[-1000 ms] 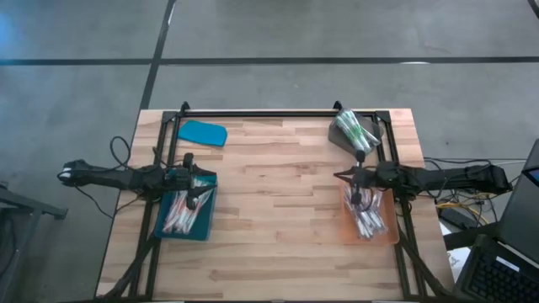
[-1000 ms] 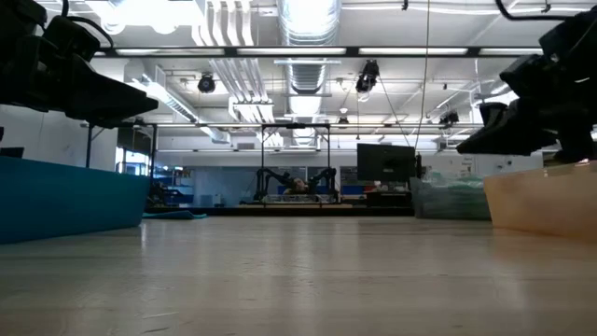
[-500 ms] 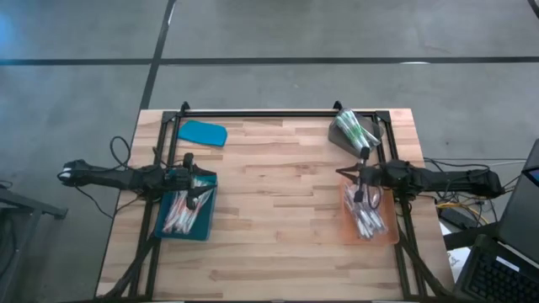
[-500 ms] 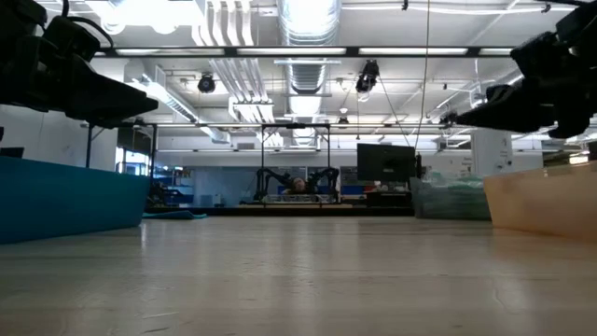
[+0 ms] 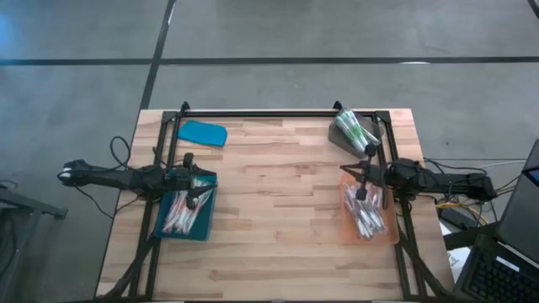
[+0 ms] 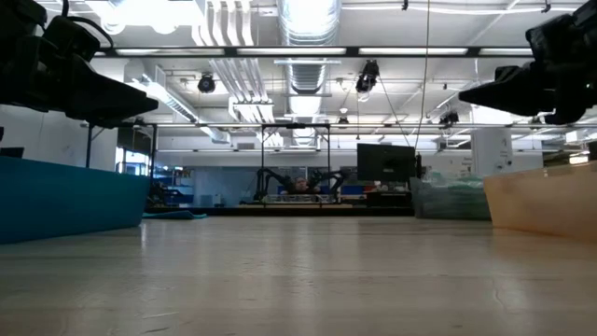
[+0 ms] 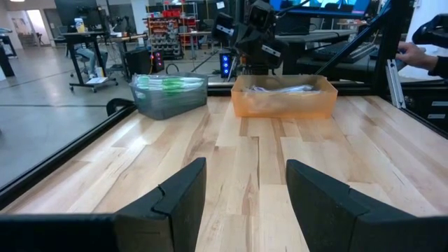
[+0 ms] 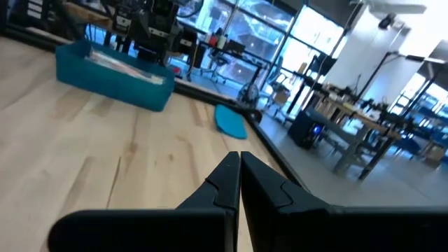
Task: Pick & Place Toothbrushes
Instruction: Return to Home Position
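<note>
Left gripper (image 7: 245, 171): fingers spread apart and empty, hanging above the blue bin (image 5: 181, 236) at the left side of the wooden table (image 5: 278, 194).
Right gripper (image 8: 239, 168): fingers pressed together with nothing between them, above the far end of the orange bin (image 5: 370, 241) on the right side.
Toothbrushes (image 5: 367, 219): piles lie in both bins. A green batch sits in the clear tub (image 5: 339, 142) near the far right corner.
Key relation: each pile lies directly beneath its own gripper, with the long axes roughly along the bin, pointing toward the near table edge.
Judgement: sorting looks finished. The right arm is already clear of the bin wall.
</note>
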`<state>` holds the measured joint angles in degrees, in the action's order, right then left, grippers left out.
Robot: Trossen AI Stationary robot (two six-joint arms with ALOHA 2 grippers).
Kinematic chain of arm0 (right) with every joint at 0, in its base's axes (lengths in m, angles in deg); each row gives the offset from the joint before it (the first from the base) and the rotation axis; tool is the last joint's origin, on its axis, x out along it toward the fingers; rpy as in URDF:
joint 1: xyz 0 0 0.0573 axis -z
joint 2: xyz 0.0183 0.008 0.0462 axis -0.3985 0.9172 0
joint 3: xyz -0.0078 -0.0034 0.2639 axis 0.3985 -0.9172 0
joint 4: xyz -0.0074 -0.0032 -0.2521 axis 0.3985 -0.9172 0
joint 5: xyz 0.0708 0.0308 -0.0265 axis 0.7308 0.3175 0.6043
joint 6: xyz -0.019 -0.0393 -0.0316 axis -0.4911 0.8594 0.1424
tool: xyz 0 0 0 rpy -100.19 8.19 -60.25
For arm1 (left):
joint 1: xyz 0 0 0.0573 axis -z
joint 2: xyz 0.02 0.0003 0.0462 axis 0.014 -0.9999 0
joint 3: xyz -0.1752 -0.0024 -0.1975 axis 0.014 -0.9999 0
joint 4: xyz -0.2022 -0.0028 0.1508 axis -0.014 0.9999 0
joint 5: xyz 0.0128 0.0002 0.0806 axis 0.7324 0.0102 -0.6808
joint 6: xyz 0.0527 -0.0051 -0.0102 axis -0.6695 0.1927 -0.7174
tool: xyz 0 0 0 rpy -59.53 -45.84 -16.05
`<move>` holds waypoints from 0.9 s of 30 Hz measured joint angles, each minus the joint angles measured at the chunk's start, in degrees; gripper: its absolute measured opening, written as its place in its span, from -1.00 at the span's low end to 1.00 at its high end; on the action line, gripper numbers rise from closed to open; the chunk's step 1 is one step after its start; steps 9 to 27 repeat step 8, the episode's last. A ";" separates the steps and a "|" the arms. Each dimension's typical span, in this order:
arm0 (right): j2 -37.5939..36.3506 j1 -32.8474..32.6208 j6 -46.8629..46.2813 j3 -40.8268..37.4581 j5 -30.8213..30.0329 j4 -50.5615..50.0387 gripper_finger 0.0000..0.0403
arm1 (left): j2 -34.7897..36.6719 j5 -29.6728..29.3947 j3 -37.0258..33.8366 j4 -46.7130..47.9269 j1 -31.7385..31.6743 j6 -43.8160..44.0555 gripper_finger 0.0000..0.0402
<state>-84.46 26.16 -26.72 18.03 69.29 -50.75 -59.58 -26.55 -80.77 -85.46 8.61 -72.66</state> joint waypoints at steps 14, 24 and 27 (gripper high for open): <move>-3.40 -0.02 6.04 0.00 0.00 0.00 -0.96 | 0.00 0.02 0.00 -0.02 -0.01 0.00 0.01; -3.40 -0.02 6.04 0.00 0.00 0.00 -0.96 | 0.00 0.02 0.00 -0.02 -0.01 0.00 0.01; -3.40 -0.02 6.04 0.00 0.00 0.00 -0.96 | 0.00 0.02 0.00 -0.02 -0.01 0.00 0.01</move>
